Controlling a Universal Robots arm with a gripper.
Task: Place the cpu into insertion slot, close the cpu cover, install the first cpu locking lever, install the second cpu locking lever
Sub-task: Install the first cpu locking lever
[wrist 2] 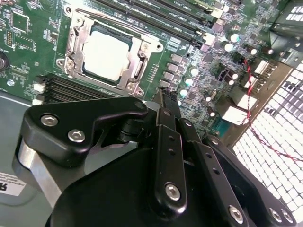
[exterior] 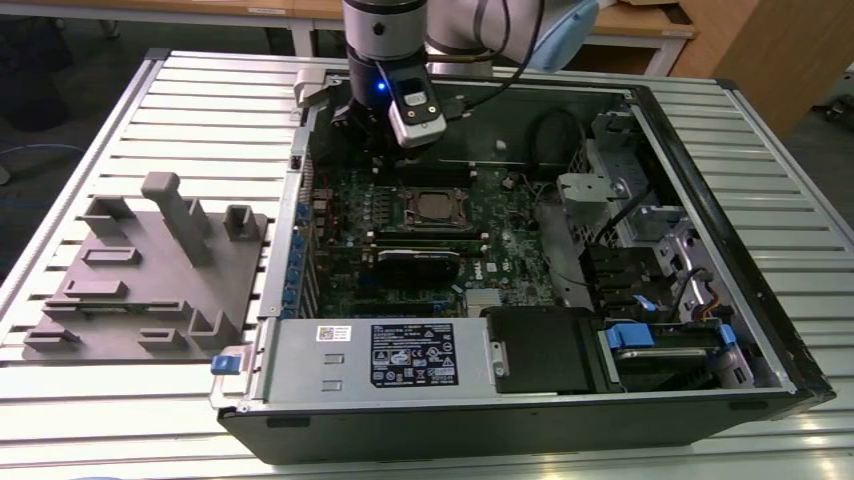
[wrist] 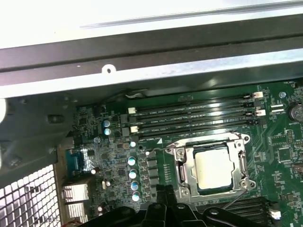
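Note:
The cpu (wrist 2: 106, 54) (wrist: 214, 169) (exterior: 433, 206) lies flat in the insertion slot (wrist: 183, 185), its silvery top showing through the window of the cpu cover (wrist 2: 137, 52) (wrist: 188, 156), which lies down over it. Thin metal levers (wrist 2: 120, 24) (wrist: 208, 140) run along the frame's sides. My gripper (exterior: 383, 148) (wrist 2: 164, 100) (wrist: 162, 191) hangs above the green motherboard (exterior: 400, 235), a short way from the socket toward the case's rear wall. Its black fingers are shut together with nothing between them.
The open computer case (exterior: 694, 180) lies on a slatted table (exterior: 200, 100). A grey moulded fixture (exterior: 147, 270) sits at the exterior view's left. Long memory slots (wrist: 189, 116), a black card (exterior: 420, 260), the power supply (exterior: 387, 355) and a drive cage (exterior: 641, 230) surround the socket.

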